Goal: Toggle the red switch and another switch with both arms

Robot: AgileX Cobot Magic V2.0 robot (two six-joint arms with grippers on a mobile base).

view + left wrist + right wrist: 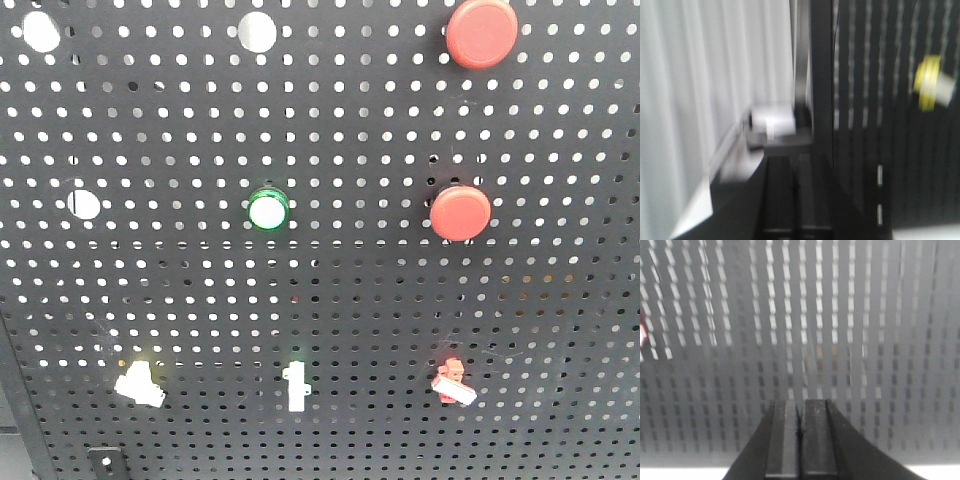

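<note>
On the black perforated board (360, 300), the red switch (452, 381) sits low on the right with its white-tipped lever slanting down to the right. The pale yellow switch (139, 384) sits low on the left; the left wrist view shows it blurred at upper right (932, 84). My left gripper (796, 162) is shut and holds nothing, pointing at the board's left frame edge, below and left of that switch. In the right wrist view my right gripper (800, 405) is shut and empty, facing bare board. Neither gripper shows in the front view.
Two big round red buttons (481, 32) (460, 212) are on the board's right, a green-ringed white light (268, 210) at centre, and a white toggle (296, 387) between the two switches. A white ribbed wall (700, 100) lies left of the board's frame.
</note>
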